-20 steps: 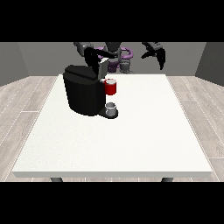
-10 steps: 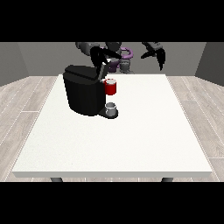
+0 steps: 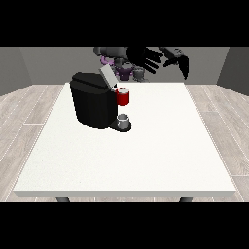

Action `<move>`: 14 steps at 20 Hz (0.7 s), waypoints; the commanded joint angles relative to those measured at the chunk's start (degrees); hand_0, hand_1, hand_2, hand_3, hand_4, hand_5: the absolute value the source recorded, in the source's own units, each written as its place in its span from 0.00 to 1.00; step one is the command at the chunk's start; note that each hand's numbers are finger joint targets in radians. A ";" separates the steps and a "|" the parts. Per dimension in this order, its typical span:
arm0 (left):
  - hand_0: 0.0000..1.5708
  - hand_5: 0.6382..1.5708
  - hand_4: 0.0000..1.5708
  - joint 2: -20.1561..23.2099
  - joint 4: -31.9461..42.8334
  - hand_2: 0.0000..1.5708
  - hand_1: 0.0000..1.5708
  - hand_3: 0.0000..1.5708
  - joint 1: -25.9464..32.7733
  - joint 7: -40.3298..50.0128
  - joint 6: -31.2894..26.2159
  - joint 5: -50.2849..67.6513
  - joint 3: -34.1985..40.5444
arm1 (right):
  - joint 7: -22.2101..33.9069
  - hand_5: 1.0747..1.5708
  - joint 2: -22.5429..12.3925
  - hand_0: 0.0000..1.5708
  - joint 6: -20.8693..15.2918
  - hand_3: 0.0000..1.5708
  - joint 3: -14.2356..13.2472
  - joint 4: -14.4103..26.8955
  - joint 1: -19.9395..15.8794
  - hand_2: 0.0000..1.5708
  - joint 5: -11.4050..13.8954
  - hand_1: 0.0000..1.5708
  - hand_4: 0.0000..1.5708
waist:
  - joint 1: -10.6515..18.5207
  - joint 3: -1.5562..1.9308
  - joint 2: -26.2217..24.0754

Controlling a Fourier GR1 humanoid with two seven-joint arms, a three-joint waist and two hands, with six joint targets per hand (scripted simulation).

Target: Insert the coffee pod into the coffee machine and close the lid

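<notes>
Coffee machine (image 3: 93, 101) is what I see first: a black block on the far left part of the white table (image 3: 146, 151), well back from the near edge. Its lid (image 3: 107, 77) stands tilted up and open, a pale grey flap leaning toward the view's left. Just at its front, on the side facing the view's right, there is a red thing at the machine (image 3: 123, 97), and below that a small grey cup (image 3: 124, 120) sits on the machine's drip base.

I cannot pick out the grey coffee pod anywhere on the table from here.

Above the table's far edge I see the hand at the view's left (image 3: 148, 58), black, hanging in the air to the right of the open lid and above it, apart from the machine. Its fingers are spread and fairly straight, fanned toward the view's right, and I see nothing between them. The hand at the view's right (image 3: 181, 62) is raised just beside it, over the far edge of the table, with a finger pointing downward; its fingers look relaxed rather than curled, and it has hold of nothing that I can see. Both hands are near each other and clear of the tabletop
</notes>
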 commanded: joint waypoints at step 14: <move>0.00 1.00 0.16 3.16 -0.22 0.00 0.00 0.00 -3.68 -0.55 -3.91 5.12 2.82 | -3.07 1.00 -0.11 0.00 0.94 0.00 -1.55 11.12 -15.69 0.00 3.15 0.00 0.00 | 4.35 -0.16 6.33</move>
